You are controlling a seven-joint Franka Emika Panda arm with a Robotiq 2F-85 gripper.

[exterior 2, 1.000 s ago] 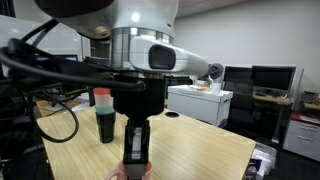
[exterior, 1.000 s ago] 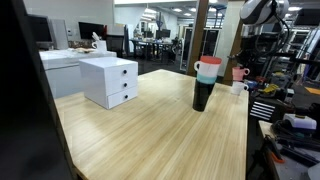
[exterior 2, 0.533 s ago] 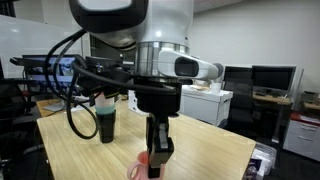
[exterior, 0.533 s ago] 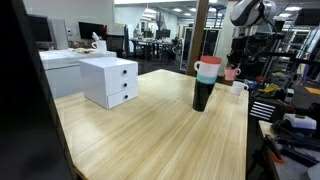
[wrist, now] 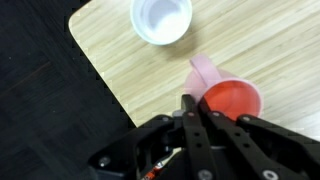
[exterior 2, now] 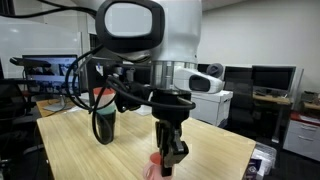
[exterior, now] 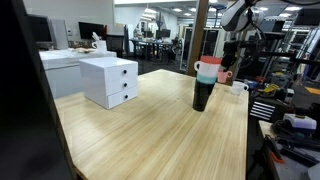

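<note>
Table (exterior: pixel 150 130): we see a pale wooden top that carries everything here. The work sits at its far corner in an exterior view.
Arm (exterior: pixel 238 15): it reaches down over that corner. In an exterior view (exterior 2: pixel 140 40) its bulk fills the frame close to the camera.
Drawers (exterior: pixel 110 80): a white three-drawer box stands well apart from the arm.
Stack of cups (exterior: pixel 205 85): a dark tumbler with coloured cups on top stands upright, near the mug but not touching it.
End effector (wrist: pixel 192 106): we see its fingers pinched together on the rim of the pink mug, with the mug's wall between them.
Pink mug (wrist: pixel 232 100): it sits upright and mouth up, with its handle towards the white cup, over the table near the corner. We cannot tell whether its base rests on the wood.
White cup (wrist: pixel 162 20): it stands empty just beside the mug and is untouched.
Done: we judge the grip on the mug is made.
Left: the mug is not yet released.
</note>
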